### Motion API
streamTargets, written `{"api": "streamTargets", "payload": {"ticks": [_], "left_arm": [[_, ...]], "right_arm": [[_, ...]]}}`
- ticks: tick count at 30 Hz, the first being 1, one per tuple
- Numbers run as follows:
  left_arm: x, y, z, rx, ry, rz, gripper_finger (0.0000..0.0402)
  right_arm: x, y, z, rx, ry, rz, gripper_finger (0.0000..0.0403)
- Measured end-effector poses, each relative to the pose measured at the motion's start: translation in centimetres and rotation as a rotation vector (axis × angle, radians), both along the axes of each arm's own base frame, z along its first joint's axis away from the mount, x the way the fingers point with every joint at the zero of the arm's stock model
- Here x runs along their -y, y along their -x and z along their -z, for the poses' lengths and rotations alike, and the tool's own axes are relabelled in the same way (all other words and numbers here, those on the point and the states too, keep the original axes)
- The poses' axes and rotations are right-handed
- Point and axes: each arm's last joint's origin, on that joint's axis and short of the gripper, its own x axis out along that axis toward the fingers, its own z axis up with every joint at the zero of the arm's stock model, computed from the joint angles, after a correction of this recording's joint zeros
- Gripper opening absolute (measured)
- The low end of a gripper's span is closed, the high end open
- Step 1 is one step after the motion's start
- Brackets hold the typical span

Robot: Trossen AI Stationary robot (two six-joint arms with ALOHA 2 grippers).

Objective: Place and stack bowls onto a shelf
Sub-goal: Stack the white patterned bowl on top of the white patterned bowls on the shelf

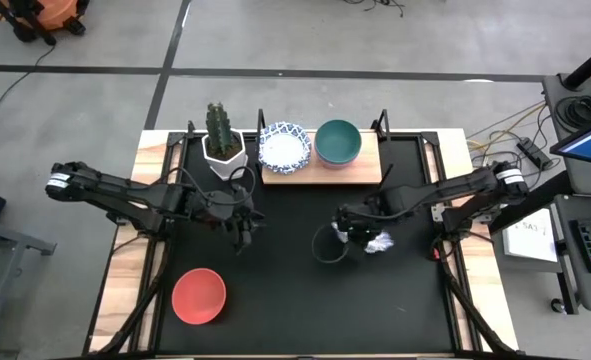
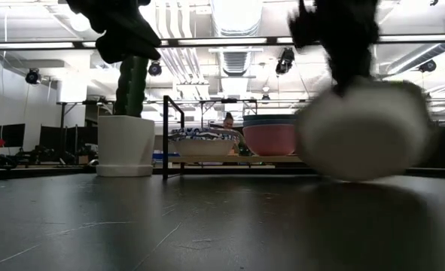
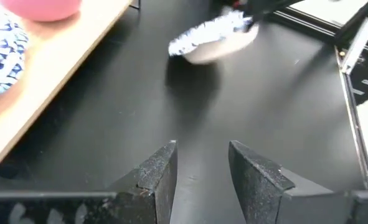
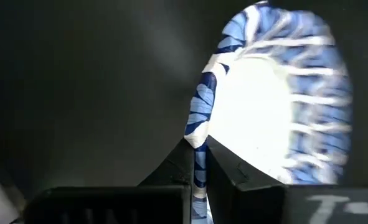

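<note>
A white bowl with a blue patterned rim (image 4: 271,93) is held by my right gripper (image 1: 353,236) above the black mat, right of centre; it also shows in the low view (image 2: 361,139) and the left wrist view (image 3: 215,40). The wooden shelf (image 1: 360,172) stands at the far middle. On it are a white-and-blue bowl (image 1: 283,147) and a stack with a green bowl on top (image 1: 337,142) and a pink bowl beneath (image 2: 271,140). A red bowl (image 1: 198,296) rests on the mat at the near left. My left gripper (image 3: 202,168) is open and empty over the mat's middle left. My right gripper pinches the bowl's blue patterned rim (image 4: 198,144) between its two fingers, one finger inside the bowl and one outside. The bowl is lifted clear of the mat and hangs below the fingers (image 2: 361,139).
A cactus in a white faceted pot (image 1: 223,148) stands just left of the shelf. The black mat (image 1: 295,300) lies bare between the arms and the near edge. The shelf's right end (image 1: 367,160) is bare wood. A person shows far behind the shelf (image 2: 228,120).
</note>
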Motion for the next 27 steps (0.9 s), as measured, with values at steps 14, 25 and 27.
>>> {"api": "streamTargets", "payload": {"ticks": [14, 25, 27], "left_arm": [[-0.1, 0.0, -0.1, 0.007, -0.026, -0.017, 0.0127], [-0.3, 1.8, -3.5, 0.134, -0.085, 0.018, 0.0127], [-0.4, 2.5, -4.2, 0.168, -0.094, 0.027, 0.0127]], "right_arm": [[1.4, -4.6, -11.1, 0.644, 0.664, -0.222, 0.0012], [9.5, -7.6, -9.5, 0.660, 0.946, -0.158, 0.0012], [11.1, -8.3, -8.5, 0.630, 0.962, -0.139, 0.0012]]}}
